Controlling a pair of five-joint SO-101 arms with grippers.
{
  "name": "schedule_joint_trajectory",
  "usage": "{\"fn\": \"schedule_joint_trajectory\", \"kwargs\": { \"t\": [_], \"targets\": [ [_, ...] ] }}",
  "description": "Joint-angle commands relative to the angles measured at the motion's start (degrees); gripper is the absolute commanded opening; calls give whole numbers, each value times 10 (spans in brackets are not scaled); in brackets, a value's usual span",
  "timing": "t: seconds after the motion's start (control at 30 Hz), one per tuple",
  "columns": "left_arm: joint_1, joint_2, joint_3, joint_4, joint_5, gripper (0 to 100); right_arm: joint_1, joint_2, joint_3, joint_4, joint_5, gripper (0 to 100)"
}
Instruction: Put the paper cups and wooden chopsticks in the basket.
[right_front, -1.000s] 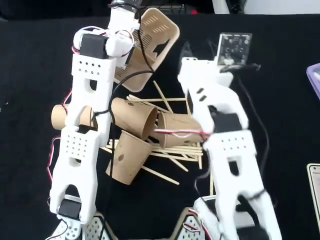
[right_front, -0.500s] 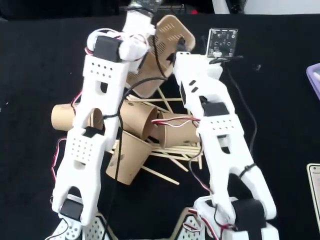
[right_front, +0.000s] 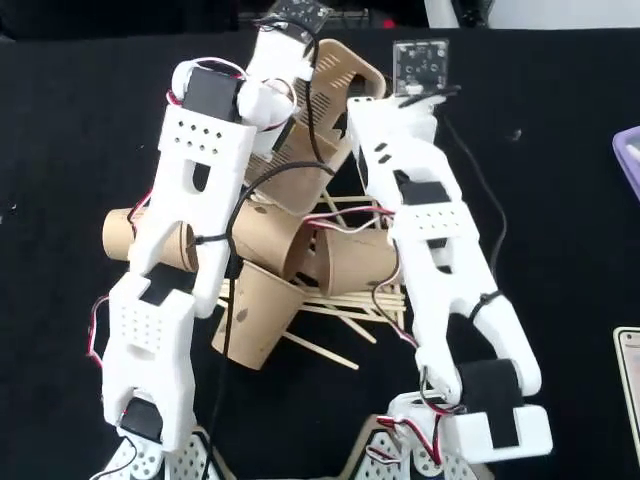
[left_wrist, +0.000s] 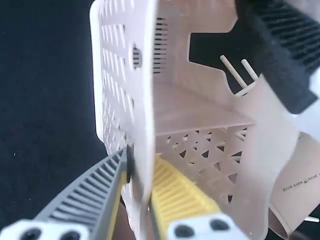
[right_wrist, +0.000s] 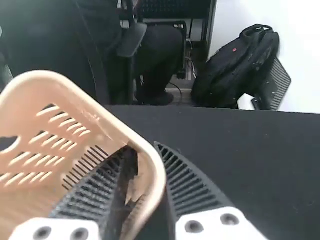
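Pinching the basket (right_front: 338, 78) from two sides, both hands hold it tilted. The left hand (left_wrist: 141, 167) is pressed onto one perforated wall, and the right hand (right_wrist: 145, 159) is pressed onto the rounded rim. Four paper cups (right_front: 268, 238) lie on their sides on the black tabletop (right_front: 560, 200) just beside the basket, toward the arm bases. Wooden chopsticks (right_front: 340, 310) are scattered under and between them.

Beige slotted basket (right_front: 345, 70), brown paper cups (right_front: 265, 238), pale wooden chopsticks (right_front: 350, 298), black table (right_front: 70, 110), white arms (right_front: 160, 330).
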Motion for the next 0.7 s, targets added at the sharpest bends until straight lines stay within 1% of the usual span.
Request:
{"fn": "schedule_joint_trajectory", "kwargs": {
  "t": [0.0,0.23,0.3,0.37,0.47,0.53,0.6,0.67],
  "targets": [
    [-13,-25,5,-11,2,30,11,-13,-30,46,18,11],
    [-65,-30,0,-68,6,30,-7,-107,48,54,16,10],
    [-71,-32,-3,-76,32,32,-16,-125,69,53,5,10],
    [-75,-32,-32,-72,57,72,-26,-126,75,52,0,10],
    [-76,-31,-88,-50,96,198,-31,-116,79,30,-9,10],
    [-80,-31,-129,-31,130,264,-30,-109,76,25,-10,10],
    [-93,-31,-178,-6,163,281,-30,-102,75,25,-10,10],
    [-107,-28,-212,11,174,281,-30,-93,75,25,-10,10]
  ]
}}
